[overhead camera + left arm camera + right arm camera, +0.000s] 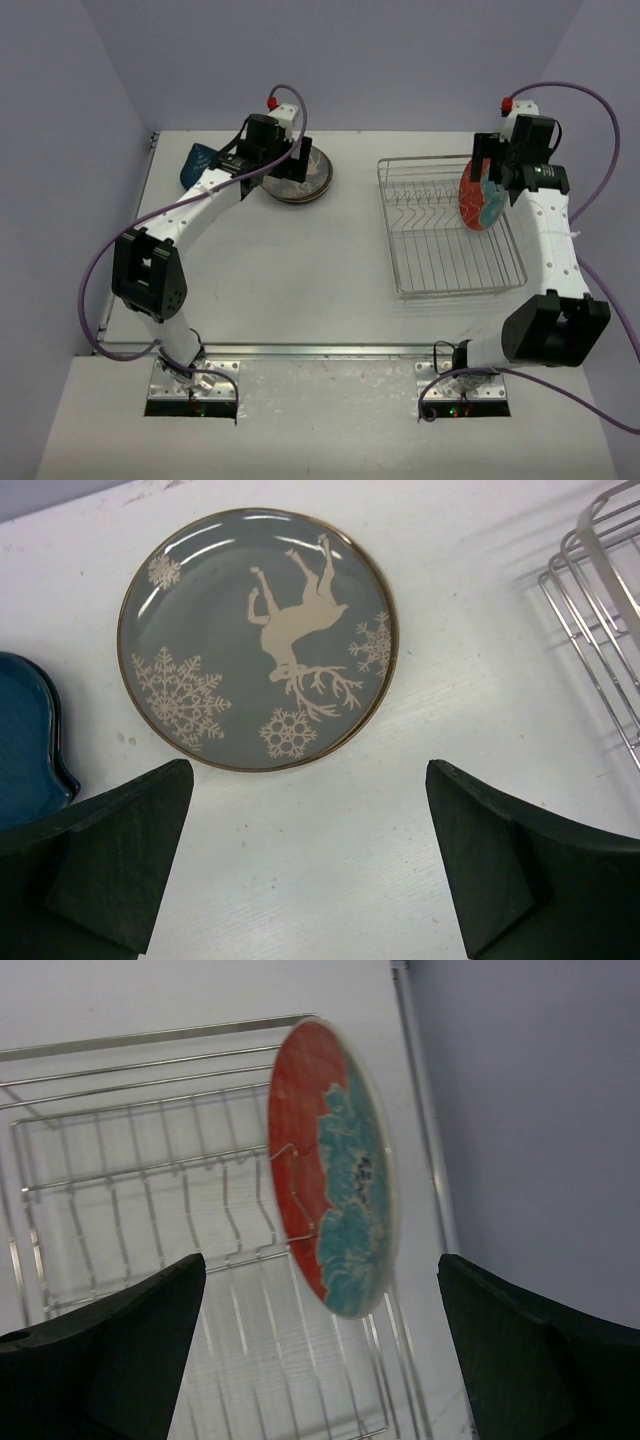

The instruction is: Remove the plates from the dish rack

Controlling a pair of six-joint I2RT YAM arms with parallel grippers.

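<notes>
With both arms reached to the far half of the table [300, 270], the left gripper [310, 865] hangs above a grey, gold-rimmed plate [258, 640] printed with a pale reindeer and snowflakes. Its fingers [120, 850] are spread wide with nothing between them and stand clear of the plate. That plate lies flat on the table at the far left-centre, well apart from the dish rack [440, 250]; one rack corner shows at the right edge of the left wrist view. A dark blue dish [25, 740] lies just left of the reindeer plate, with a narrow gap between the two. The right gripper [320, 1330] is also released, jaws wide and empty, poised over the far right part of the rack. One half-red, half-teal plate stands on edge among the upright tines there, leaning slightly, near the rack's right rail. In the right wrist view this plate sits ahead of the spread fingers [110, 1350], not touched by either. From above, the right gripper [497, 165] overlaps the plate's upper part.
</notes>
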